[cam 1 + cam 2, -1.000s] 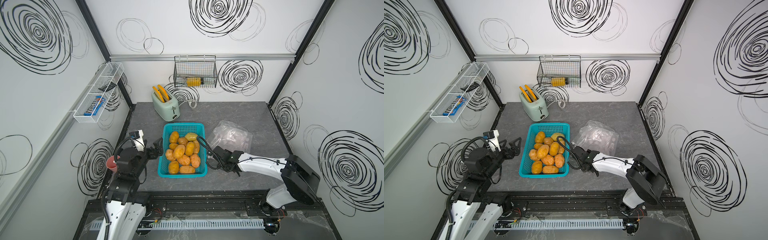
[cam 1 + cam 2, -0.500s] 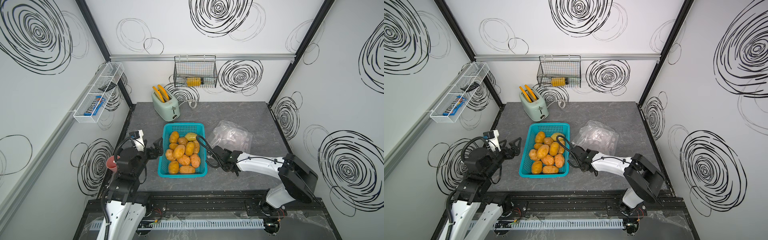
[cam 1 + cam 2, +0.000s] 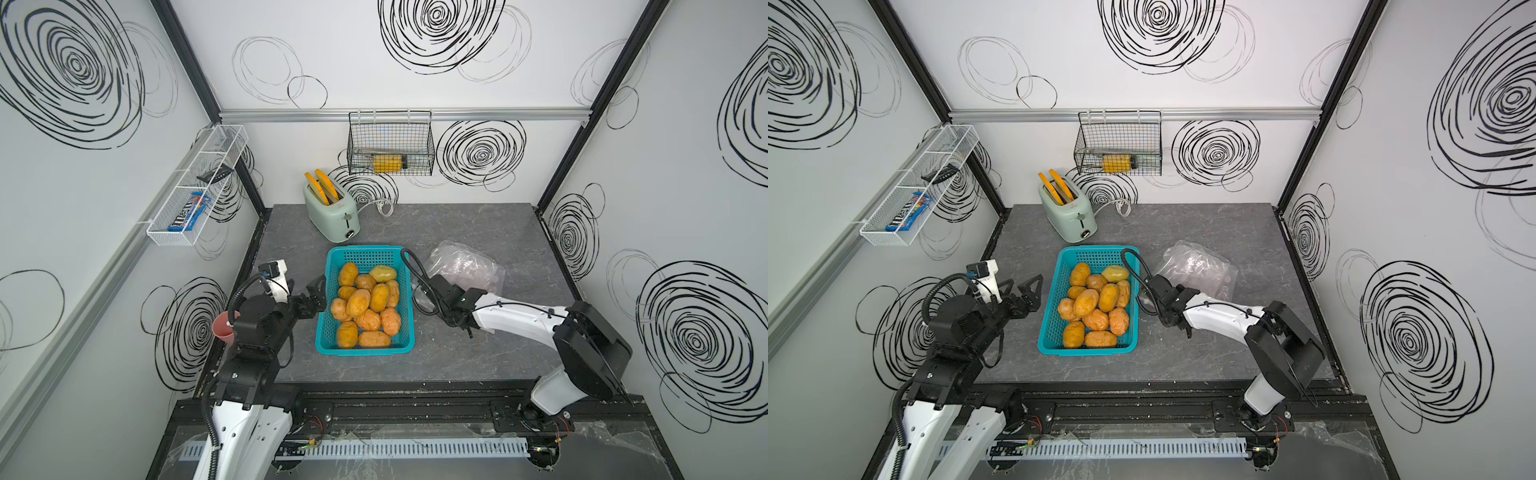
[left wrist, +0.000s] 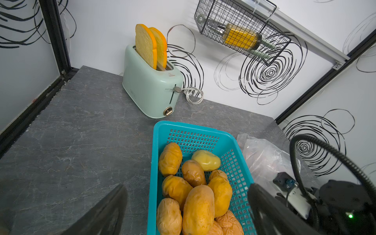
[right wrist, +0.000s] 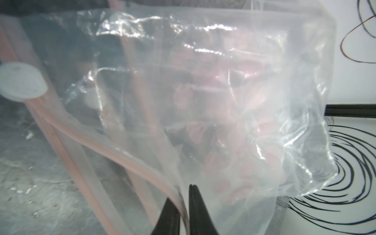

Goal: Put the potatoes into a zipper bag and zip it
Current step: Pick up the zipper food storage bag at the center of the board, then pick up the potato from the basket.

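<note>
While the potatoes are all lying in the teal basket at the centre of the frame in both top views, you are working on the bag rather than on them. The clear zipper bag is lying on the grey table just right of the basket, and the right gripper is reaching into its lower-left edge. The left gripper is hovering just left of the basket, its jaws standing wide apart and holding nothing.

In the left wrist view, you are looking between two widely parted fingers at the potatoes, the paler yellow-green potato among them, with the bag lying just beyond the basket.

In the right wrist view, the jaws are pinching together on the bag's pink zipper strip, and the crumpled film is bulging beyond them.

You seem to be opening the bag. Next, I judge, you are going to need a gentle lift of that lip, without the thin film slipping out, so the mouth is gaping for loading.
</note>
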`<state>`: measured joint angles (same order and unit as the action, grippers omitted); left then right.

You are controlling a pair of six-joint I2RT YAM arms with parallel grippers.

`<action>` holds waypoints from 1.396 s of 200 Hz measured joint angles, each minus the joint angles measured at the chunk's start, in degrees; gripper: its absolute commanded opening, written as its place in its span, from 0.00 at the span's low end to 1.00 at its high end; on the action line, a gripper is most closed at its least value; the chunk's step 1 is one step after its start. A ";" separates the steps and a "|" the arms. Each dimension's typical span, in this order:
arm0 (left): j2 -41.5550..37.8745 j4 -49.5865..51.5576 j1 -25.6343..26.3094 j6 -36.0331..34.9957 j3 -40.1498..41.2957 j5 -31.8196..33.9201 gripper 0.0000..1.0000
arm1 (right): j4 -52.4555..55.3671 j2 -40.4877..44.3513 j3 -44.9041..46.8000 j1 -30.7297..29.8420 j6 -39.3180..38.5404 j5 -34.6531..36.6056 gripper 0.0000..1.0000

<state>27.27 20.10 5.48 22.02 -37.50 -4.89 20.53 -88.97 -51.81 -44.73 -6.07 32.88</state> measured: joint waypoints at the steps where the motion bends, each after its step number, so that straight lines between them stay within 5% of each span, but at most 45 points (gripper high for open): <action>1: 0.00 0.00 0.00 0.02 0.00 0.00 0.96 | 0.00 0.13 -0.02 0.11 0.15 -0.15 0.00; 47: 0.07 -0.02 0.02 0.00 0.02 -0.07 0.96 | -0.94 12.57 -0.11 5.31 9.90 -4.70 0.00; 106: 3.39 -0.59 0.31 -0.81 0.13 -3.80 0.98 | -13.66 27.56 10.43 10.80 20.74 -19.98 0.00; 140: 10.71 1.57 8.48 -2.99 -2.60 -2.01 0.99 | -21.09 28.11 18.05 11.65 24.57 -28.76 0.00; 191: 24.92 6.80 28.89 -5.81 -11.72 12.55 0.98 | -27.19 25.05 20.00 11.65 27.06 -35.10 0.00; 241: 37.13 10.93 30.80 -5.46 -13.77 19.93 0.96 | -28.37 22.84 19.82 11.65 27.89 -37.53 0.00; 279: 39.63 10.69 26.27 -4.85 -12.61 18.32 0.96 | -30.21 22.86 20.33 11.65 28.20 -37.83 0.00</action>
<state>66.89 30.79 31.75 17.17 -50.11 13.43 -9.67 -66.11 -31.48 -33.08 22.13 -4.95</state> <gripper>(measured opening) 0.958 0.049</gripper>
